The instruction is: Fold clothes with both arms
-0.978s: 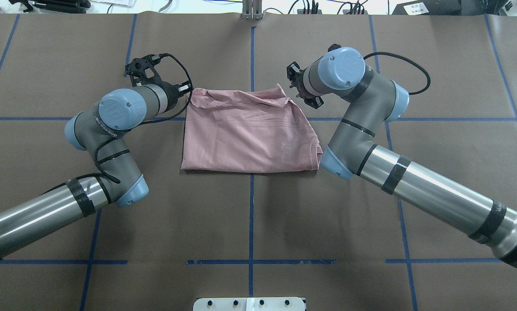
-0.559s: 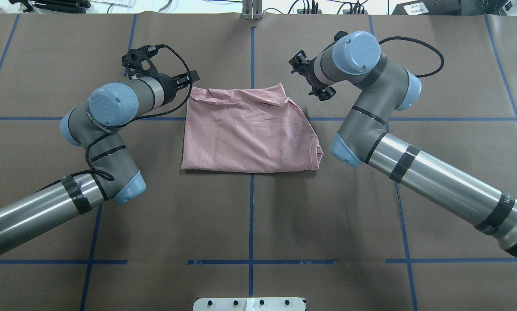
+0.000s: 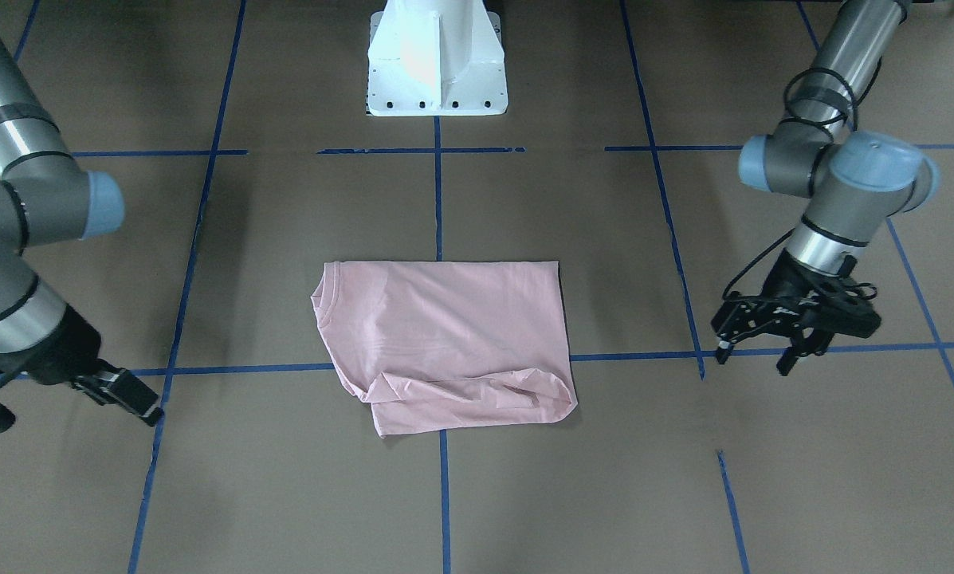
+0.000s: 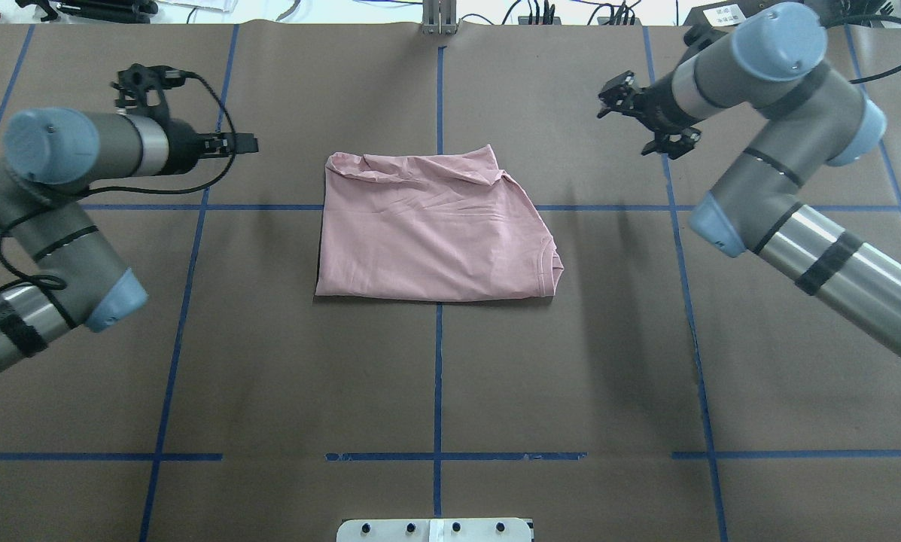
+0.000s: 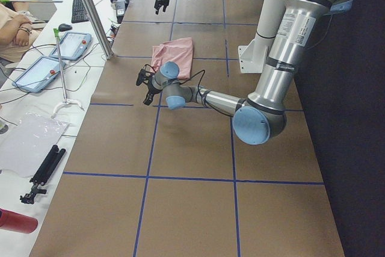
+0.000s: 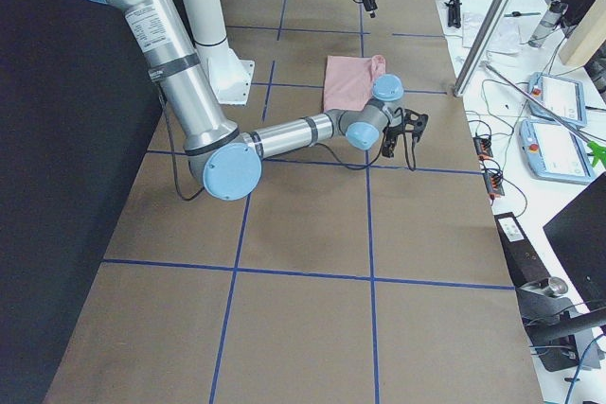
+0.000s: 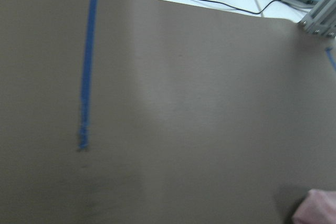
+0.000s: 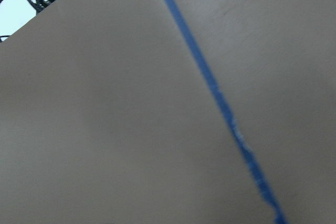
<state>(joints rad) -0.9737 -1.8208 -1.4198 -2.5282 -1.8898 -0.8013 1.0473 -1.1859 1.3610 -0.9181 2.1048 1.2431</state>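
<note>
Between my left arm [image 4: 59, 229] and right arm [image 4: 774, 165], the folded pink T-shirt [image 4: 435, 233] lies on the tabletop [image 4: 570, 376], long axis running arm to arm. Both jaws hang open and empty, wide of its far corners, the left slightly nearer.

The table [image 4: 269, 361] is lit brightly and evenly from above in the overhead view. Only soft, wide shadows are cast, with a thin dark one laid along the T-shirt [image 4: 427, 233] at 6 o'clock. Glare streaks are carried on the tube of the right arm [image 4: 879, 293] at 4 o'clock. In the front-facing view the white pedestal [image 3: 437, 64] at 12 o'clock is blown out. Both wrist views are rendered soft: the blue tape line [image 8: 226, 114] is smeared, and overexposed white is seen at 11 o'clock.
</note>
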